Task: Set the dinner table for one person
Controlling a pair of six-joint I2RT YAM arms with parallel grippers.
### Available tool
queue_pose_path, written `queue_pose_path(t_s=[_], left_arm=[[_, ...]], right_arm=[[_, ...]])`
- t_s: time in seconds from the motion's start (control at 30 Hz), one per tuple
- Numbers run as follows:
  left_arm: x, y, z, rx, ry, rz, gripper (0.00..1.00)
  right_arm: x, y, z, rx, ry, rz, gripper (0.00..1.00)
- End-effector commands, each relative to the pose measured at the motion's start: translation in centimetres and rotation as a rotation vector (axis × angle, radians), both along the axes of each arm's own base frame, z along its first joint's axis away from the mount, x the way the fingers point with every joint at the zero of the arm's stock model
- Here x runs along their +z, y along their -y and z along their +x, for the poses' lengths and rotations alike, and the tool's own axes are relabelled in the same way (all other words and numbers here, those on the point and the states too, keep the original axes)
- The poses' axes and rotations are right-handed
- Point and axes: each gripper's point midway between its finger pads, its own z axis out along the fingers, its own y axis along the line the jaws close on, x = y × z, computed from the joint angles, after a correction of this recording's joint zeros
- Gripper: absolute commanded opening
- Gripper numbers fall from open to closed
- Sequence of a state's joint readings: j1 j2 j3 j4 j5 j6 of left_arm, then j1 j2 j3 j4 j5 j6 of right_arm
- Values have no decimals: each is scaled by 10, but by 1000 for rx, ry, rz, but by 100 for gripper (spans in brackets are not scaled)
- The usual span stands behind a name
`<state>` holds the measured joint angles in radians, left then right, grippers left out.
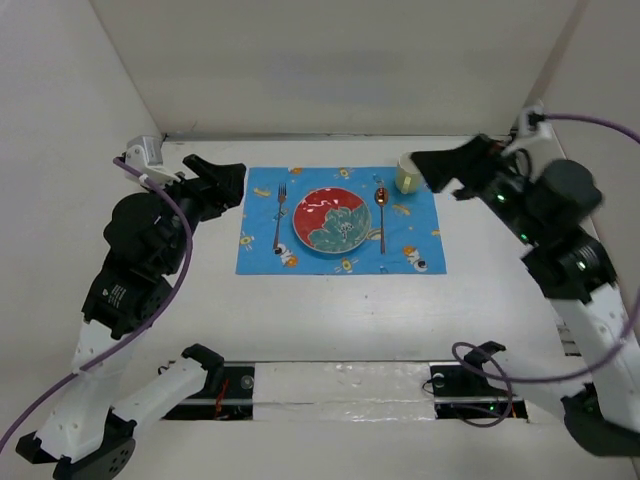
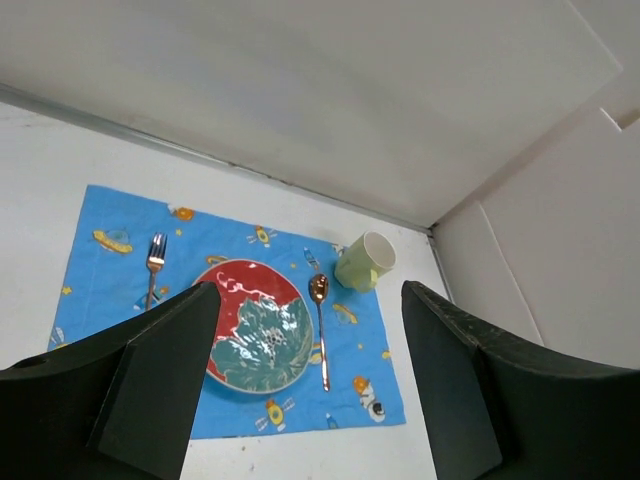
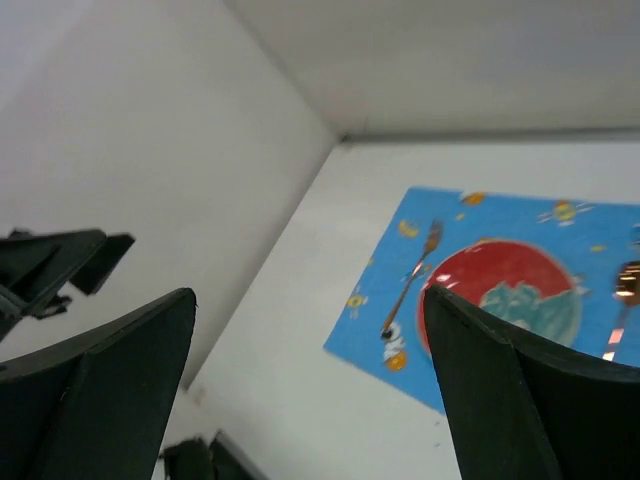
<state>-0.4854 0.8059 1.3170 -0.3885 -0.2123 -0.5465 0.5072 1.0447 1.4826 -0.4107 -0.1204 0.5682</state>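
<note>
Over on the left, the left gripper (image 1: 232, 186) hangs above the dinner table (image 1: 330, 320) just off the blue mat's (image 1: 262, 256) left edge, at ten o'clock from the plate (image 1: 336, 222), jaws spread wide with nothing between them. That white table runs under everything, from the arm bases at six o'clock out to the far wall at twelve. The mat lies flat on the far middle of it. Moving across the mat: the fork (image 1: 279, 215) lies at nine o'clock from the plate, tines pointing to twelve, just beside the rim but apart from it. The red-rimmed plate with its teal centre sits mid-mat. At three o'clock lies the copper spoon (image 1: 381, 215), bowl end to twelve, close against the plate's edge. At two o'clock, on the mat's far right corner, the pale yellow-green cup (image 1: 405, 178) stands upright. And on the right, the right gripper (image 1: 436, 175) hovers by that cup, fingers fully parted, empty.
</note>
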Motion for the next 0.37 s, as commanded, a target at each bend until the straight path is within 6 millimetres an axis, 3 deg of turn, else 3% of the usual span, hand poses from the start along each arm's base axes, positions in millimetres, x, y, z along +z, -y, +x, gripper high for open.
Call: queue_pose_path(t_s=[0.0, 0.03, 0.1, 0.2, 0.33], left_arm=[[36, -18, -4, 79, 108, -30, 71], [37, -21, -6, 92, 110, -34, 71], [40, -25, -9, 101, 126, -48, 71], [39, -22, -9, 89, 127, -48, 71], [27, -12, -2, 56, 88, -38, 72]], right_arm=[[-8, 90, -12, -368, 3, 22, 100], [-3, 129, -26, -517, 30, 50, 100], [-13, 163, -38, -658, 26, 47, 100], [-25, 170, -35, -678, -4, -9, 100], [-48, 153, -22, -595, -77, -55, 100]])
